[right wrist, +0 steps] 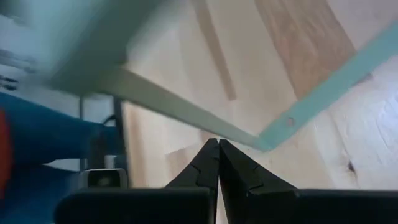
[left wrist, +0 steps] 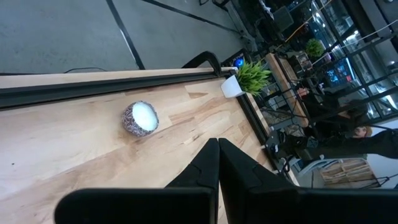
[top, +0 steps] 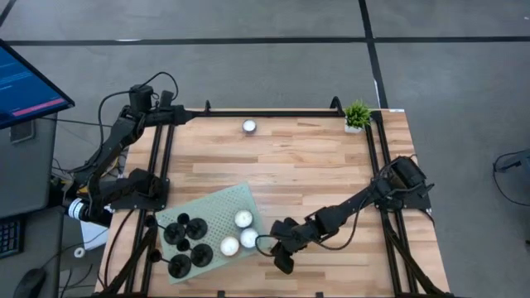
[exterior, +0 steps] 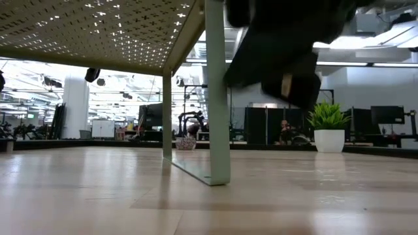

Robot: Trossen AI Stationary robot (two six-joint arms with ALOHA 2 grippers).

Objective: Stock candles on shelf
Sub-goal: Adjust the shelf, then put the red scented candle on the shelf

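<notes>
My right gripper [top: 282, 263]: it hung just beside the shelf's near right corner, off the panel and low over the table; its fingers [right wrist: 219, 163] were pressed together with nothing between them.
My left gripper [left wrist: 217, 163]: it waited well away from the shelf, by the table's far left corner, fingers likewise closed and empty, looking across the boards at the lone candle.
Shelf [top: 217, 213]: the pale green perforated panel stood on thin legs at the near left part of the table [top: 315, 174], raised above the wood.
Candles on the shelf: I counted three, a candle [top: 243, 218] highest up, a second [top: 248, 238] and a third [top: 229, 246] close together toward the shelf's right edge.
Candle off the shelf: one candle [top: 248, 127] sat on bare wood well apart from the shelf, near the table's far edge.
Other things on the shelf: a cluster of dark round pieces [top: 185, 244] filled its left half; four, as far as I could tell.
Plant [top: 357, 115]: one small potted plant, far from the shelf at the table's far right corner.
Step in hand, as I judged it: fetch the fourth candle.
Doing it well: I needed to lift clear of the shelf edge first, open wide enough for the rim, come straight down on the candle, and set it in the free patch beside the other three without knocking them.
</notes>
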